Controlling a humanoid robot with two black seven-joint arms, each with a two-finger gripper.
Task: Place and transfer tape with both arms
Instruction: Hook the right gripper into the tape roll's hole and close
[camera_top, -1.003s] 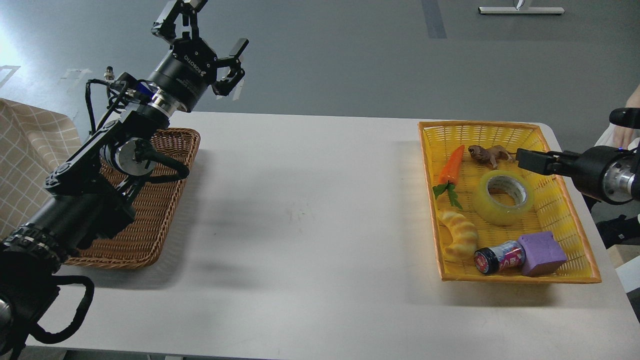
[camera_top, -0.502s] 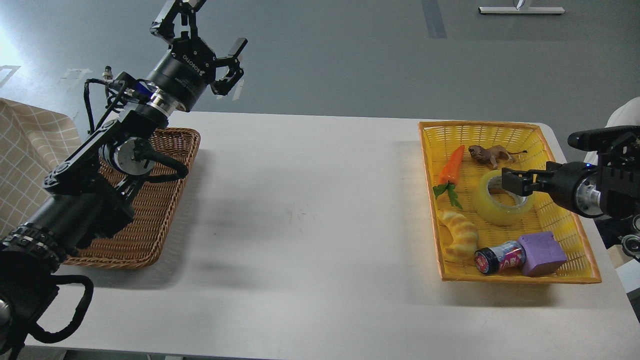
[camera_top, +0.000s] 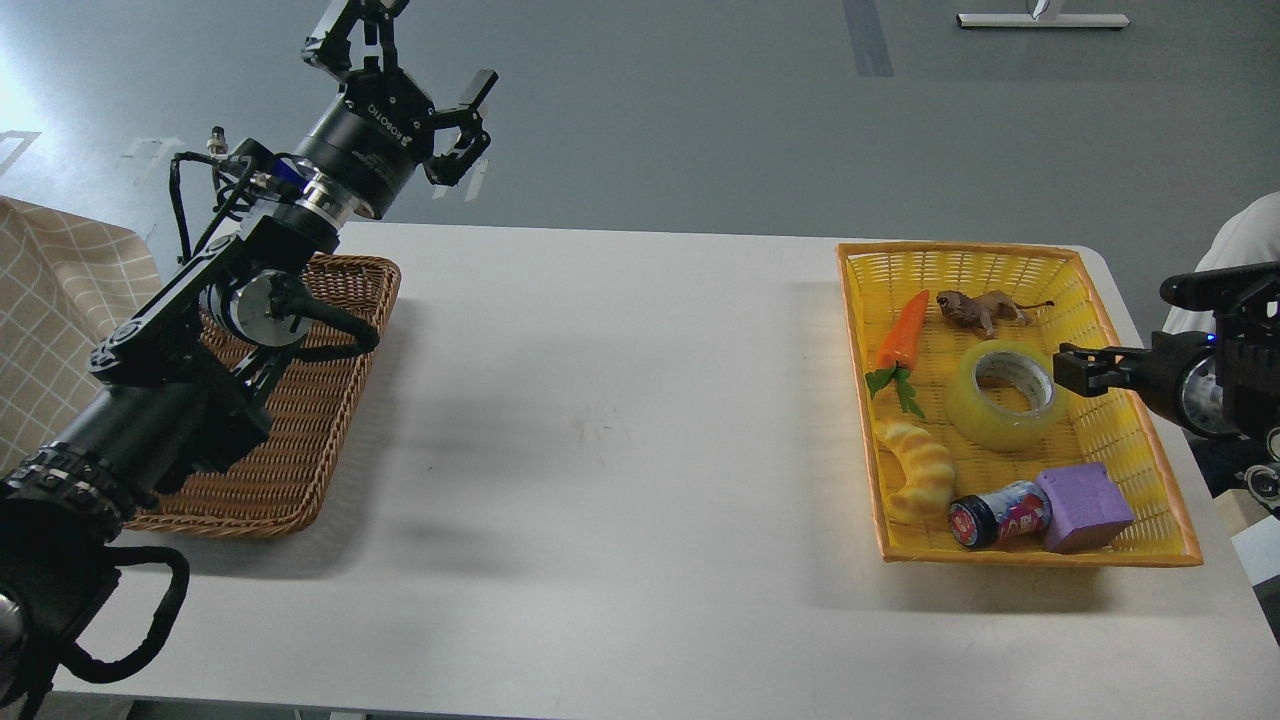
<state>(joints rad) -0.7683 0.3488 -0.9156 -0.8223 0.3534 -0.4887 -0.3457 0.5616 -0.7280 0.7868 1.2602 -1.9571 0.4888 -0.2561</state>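
Observation:
The tape (camera_top: 985, 422), a wide translucent yellow roll with a grey core, lies flat in the middle of the yellow basket (camera_top: 1000, 250) on the right of the table. My right gripper (camera_top: 1076, 372) comes in from the right edge and hovers just off the roll's right side, over the basket. It is dark and seen edge-on, so I cannot tell how its fingers stand. My left gripper (camera_top: 425, 85) is raised high above the table's far left edge, fingers spread open and empty.
The yellow basket also holds a toy carrot (camera_top: 903, 332), a brown animal figure (camera_top: 980, 308), a croissant toy (camera_top: 920, 465), a small jar (camera_top: 998, 513) and a purple block (camera_top: 1085, 505). A brown wicker basket (camera_top: 300, 430) sits at the left under my left arm.
My right gripper moved down and left over the tape, then drew back to the right, so it now sits just off the roll's right side. The left arm barely moved.

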